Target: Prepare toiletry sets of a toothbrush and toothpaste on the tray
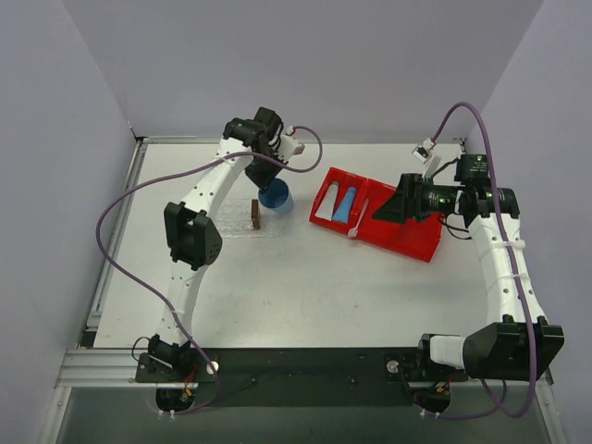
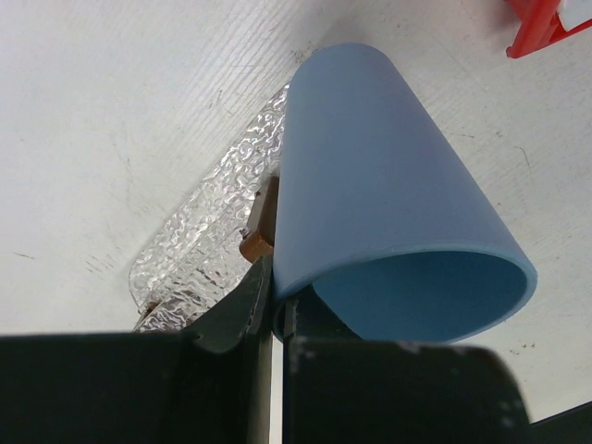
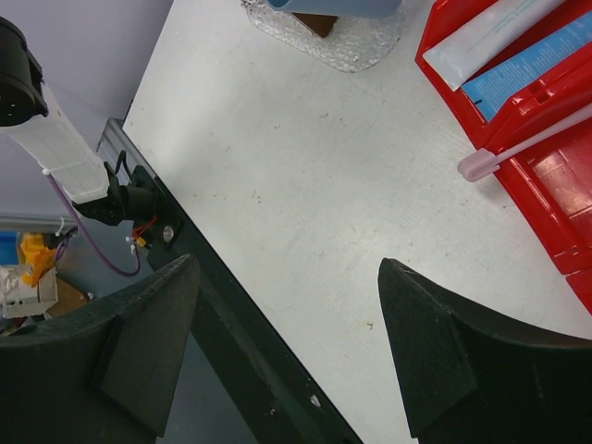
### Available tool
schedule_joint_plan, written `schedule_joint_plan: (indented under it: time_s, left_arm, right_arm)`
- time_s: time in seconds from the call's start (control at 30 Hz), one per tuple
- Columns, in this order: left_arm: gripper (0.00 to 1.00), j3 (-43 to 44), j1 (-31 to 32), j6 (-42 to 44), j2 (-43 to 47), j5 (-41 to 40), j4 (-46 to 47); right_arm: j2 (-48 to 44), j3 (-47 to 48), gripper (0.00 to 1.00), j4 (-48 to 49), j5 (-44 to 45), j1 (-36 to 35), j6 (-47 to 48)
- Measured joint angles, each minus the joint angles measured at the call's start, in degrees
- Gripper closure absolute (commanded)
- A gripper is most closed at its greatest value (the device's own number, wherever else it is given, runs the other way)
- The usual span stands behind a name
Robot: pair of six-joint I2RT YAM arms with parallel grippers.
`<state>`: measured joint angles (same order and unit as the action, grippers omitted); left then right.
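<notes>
The pinkish-white toothbrush (image 1: 359, 218) leans on the red bin's middle divider, its head over the near rim; it also shows in the right wrist view (image 3: 523, 148). A blue toothpaste tube (image 1: 344, 203) (image 3: 536, 60) and a white one (image 1: 326, 203) (image 3: 486, 35) lie in the bin's left compartment. The clear bumpy tray (image 1: 237, 225) (image 2: 199, 240) (image 3: 347, 48) lies mid-left. My left gripper (image 1: 270, 176) (image 2: 277, 291) is shut on the rim of a blue cup (image 1: 275, 195) (image 2: 379, 185) at the tray's right end. My right gripper (image 1: 384, 211) (image 3: 289, 266) is open and empty, over the bin.
The red two-compartment bin (image 1: 407, 242) (image 3: 555, 199) sits right of centre. A brown block (image 1: 255, 214) (image 2: 259, 236) stands on the tray beside the cup. The table's near edge with its metal rail (image 3: 231, 333) shows in the right wrist view.
</notes>
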<state>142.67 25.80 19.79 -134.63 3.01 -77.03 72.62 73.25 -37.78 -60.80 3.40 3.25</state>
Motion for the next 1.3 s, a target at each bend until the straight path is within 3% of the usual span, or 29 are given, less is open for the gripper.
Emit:
schedule_joint_plan:
  time_s: [0.4,1.3]
  left_arm:
    - [1.0,0.04,0.48,1.97,-0.28,-0.24,0.02]
    - [1.0,-8.37,0.74,4.28,4.26,-0.85,-0.11]
  right_arm:
    - [0.0,-0.52,0.27,-0.02,0.0,0.0,0.79]
    - [0.24,-1.51,0.27,-0.15,-0.04,0.0,1.38]
